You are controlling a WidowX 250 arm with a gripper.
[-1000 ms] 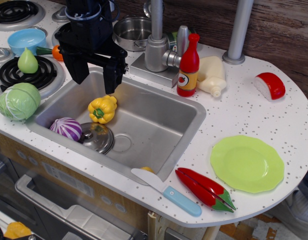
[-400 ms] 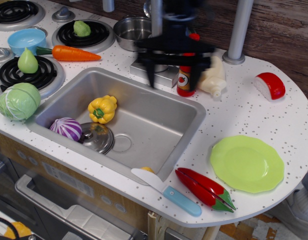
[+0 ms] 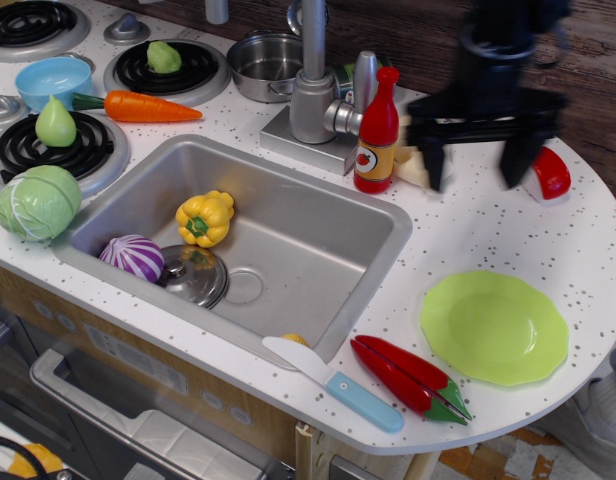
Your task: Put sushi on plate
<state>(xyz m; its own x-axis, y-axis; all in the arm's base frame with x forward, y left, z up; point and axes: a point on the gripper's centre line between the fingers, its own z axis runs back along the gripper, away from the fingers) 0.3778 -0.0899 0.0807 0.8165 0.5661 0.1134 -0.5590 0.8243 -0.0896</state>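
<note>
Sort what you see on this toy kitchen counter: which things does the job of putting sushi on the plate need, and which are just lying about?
Needed: sushi, plate, gripper.

Lying about: red bottle, chili pepper, knife, yellow pepper, carrot, cabbage, blue bowl.

A single view looks down at an angle from the front of the toy kitchen, high over the counter's front edge, facing the wooden back wall. It stands far enough back to take in the sink (image 3: 238, 235) at centre, the stove burners (image 3: 48, 145) at left and the plate (image 3: 494, 327) near the rounded right end. The oven front shows along the bottom.
</note>
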